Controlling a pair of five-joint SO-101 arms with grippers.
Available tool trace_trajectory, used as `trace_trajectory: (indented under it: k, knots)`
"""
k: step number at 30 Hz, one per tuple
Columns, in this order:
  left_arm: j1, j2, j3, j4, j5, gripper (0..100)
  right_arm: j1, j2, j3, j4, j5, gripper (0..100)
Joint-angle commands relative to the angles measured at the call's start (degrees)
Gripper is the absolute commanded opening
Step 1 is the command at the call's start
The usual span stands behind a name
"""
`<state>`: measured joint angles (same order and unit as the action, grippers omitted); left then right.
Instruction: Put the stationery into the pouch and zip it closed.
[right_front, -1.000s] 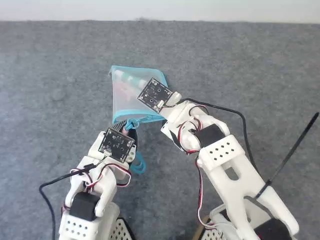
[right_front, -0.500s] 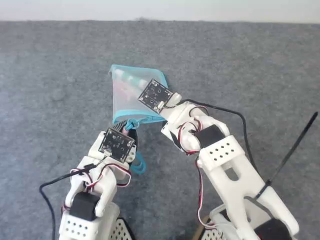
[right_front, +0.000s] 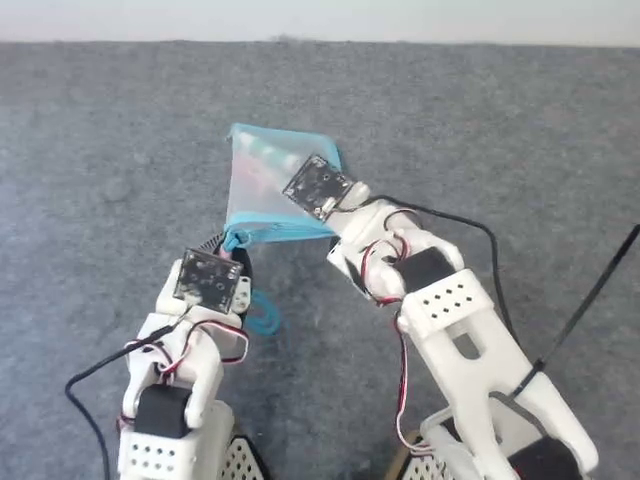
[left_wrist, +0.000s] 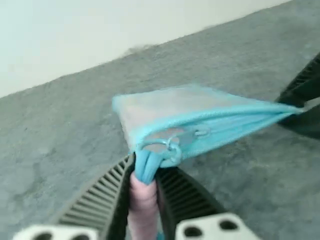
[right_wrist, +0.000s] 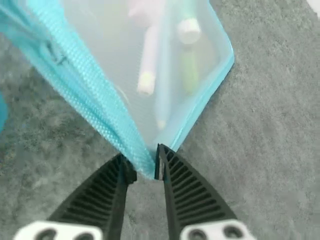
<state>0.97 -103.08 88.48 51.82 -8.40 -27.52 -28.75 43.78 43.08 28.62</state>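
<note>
Logging state, largest item first. Grey carpet-like bench (right_front: 520, 130) carries both arms.

Right arm (right_front: 450, 310) comes in from the near right and left arm (right_front: 180, 380) from the near left. They meet at the pouch.

Pouch (right_front: 262, 185): translucent with light blue trim, sitting mid-bench between the two arms. It is stretched along its zip edge from one set of fingers to the other. In the left wrist view the pouch (left_wrist: 190, 110) looks raised at the held edge. Cannot tell whether its far corner touches the bench.

Right fingers (right_wrist: 100, 195): clenched on one end corner of the pouch (right_wrist: 165, 60), on the blue trim.

Left fingers (left_wrist: 107, 192): clenched on the blue pull strap (left_wrist: 146, 162) at the opposite end of the zip. The strap's loose loop (right_front: 262, 318) hangs beside the left arm.

Stationery (right_wrist: 150, 55): inside the pouch, seen through the wall. There are several pen-like sticks, one whitish, one green (right_wrist: 187, 65).

Zip slider (left_wrist: 172, 147): at the end nearest the left fingers. The zip line looks drawn together along its visible length.
</note>
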Motion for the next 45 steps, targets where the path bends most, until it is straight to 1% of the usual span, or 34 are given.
trace_trajectory:
  k: [1, 8, 18, 24, 26, 29, 31, 36, 41, 45]
  knots:
    - [-3.8, -1.1, -2.2, -2.5, 1.3, 1, 5.4, 0.1, -0.5, -0.6, 0.7, 0.6]
    - [-3.9, -1.1, -2.0, -2.5, 1.3, 1, 9.1, 0.1, -0.5, -0.6, 0.7, 0.6]
    - [-3.9, -1.1, -1.9, -2.6, 1.3, 1, 10.1, 0.1, -0.6, -0.6, 0.4, 0.6]
    - [-4.0, -1.1, -2.2, -2.6, 1.3, 1, 11.9, 0.3, -1.5, -0.7, 0.3, 0.6]
    - [-5.9, -1.1, -2.2, -2.8, 1.3, 1, 11.9, 1.5, -1.6, -0.7, 0.3, 0.6]
    - [-10.2, -1.1, -2.1, -5.4, 1.4, 1, 11.6, 3.9, -2.6, -0.7, 0.3, 0.6]
    - [-10.5, -1.1, -1.9, -5.6, 1.4, 1, 11.8, 5.5, -3.6, -0.7, 0.3, 0.6]
    - [-5.9, -1.1, -0.5, -5.5, 1.2, 1, 11.7, 7.5, -4.4, -0.7, -0.2, 0.6]
    - [0.9, -1.1, 1.5, -5.6, 1.1, 1, 11.6, 7.6, -4.4, -0.7, -4.0, 0.7]
    - [6.7, -1.1, 3.2, -5.5, 1.1, 1, 11.6, 7.5, -4.4, -0.2, -4.9, 0.9]
